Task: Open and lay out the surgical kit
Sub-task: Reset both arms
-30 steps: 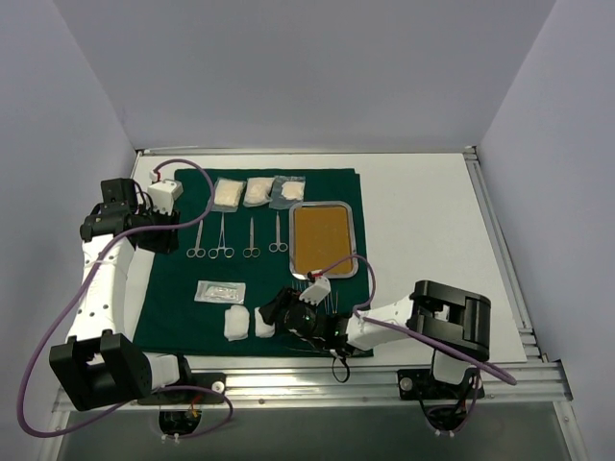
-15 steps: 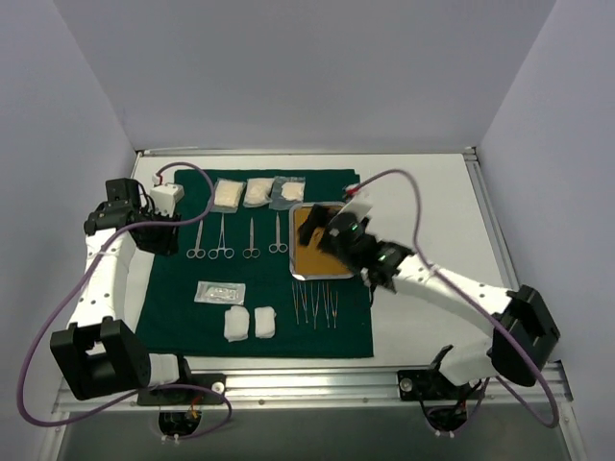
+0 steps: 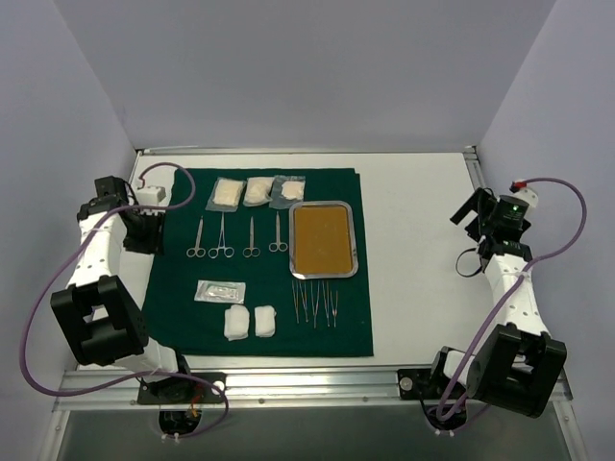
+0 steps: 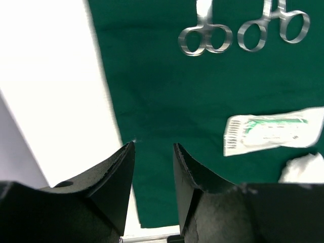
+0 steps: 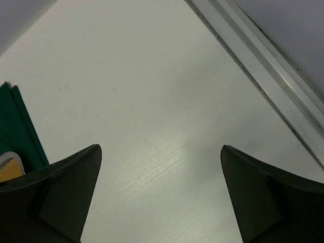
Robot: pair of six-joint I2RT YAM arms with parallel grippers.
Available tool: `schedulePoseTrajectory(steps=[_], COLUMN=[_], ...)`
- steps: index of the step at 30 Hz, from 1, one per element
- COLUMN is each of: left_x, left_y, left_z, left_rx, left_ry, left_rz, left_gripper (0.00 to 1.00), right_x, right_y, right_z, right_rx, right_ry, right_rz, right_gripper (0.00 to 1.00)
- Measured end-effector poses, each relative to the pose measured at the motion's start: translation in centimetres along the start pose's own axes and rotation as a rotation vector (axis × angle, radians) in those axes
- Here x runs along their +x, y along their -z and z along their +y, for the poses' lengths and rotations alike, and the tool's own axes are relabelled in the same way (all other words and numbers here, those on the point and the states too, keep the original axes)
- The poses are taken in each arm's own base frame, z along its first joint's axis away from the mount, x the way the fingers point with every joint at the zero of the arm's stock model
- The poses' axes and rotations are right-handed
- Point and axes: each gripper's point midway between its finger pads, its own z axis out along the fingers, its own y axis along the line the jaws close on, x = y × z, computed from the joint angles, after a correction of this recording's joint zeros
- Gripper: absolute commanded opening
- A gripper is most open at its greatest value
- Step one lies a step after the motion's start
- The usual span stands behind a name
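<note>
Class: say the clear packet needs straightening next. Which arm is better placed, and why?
Left. The left pincer hangs at the cloth's left edge, the packet close by in its view. The right pincer stands open over the table, well off the cloth.

Markings: nothing legible is showing in any view.
The clear packet (image 4: 273, 132) lying on the green cloth (image 4: 167, 96) is carrying green print along its face, but in the left wrist view it is smearing into blurred lines, and from the top camera it is coming through too small; no letters or digits are resolving.
</note>
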Motion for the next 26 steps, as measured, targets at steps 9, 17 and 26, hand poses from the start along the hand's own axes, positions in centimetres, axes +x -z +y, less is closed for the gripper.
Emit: schedulePoseTrajectory(steps=[9, 17, 26], left_x=[-0.3, -0.2, -0.2], left_y=[0.9, 0.6, 0.6], left_z=[4.6, 4.8, 4.9], left_rx=[-0.113, -0.122, -0.124], left_ry=[0.105, 0.113, 0.112], left_rz=[-0.048, -0.039, -0.042], left_gripper=[0.45, 0.45, 0.45], right_x=[3.1, 2.7, 2.7], right_y=[-0.2, 0.0, 0.1], right_z=[-1.7, -1.5, -1.2], right_rx=[-0.016, -0.029, -0.050], right_ry=[-0.027, -0.018, -0.011], right_rz=[0.080, 0.067, 0.067], right_gripper=[1.00, 1.00, 1.00])
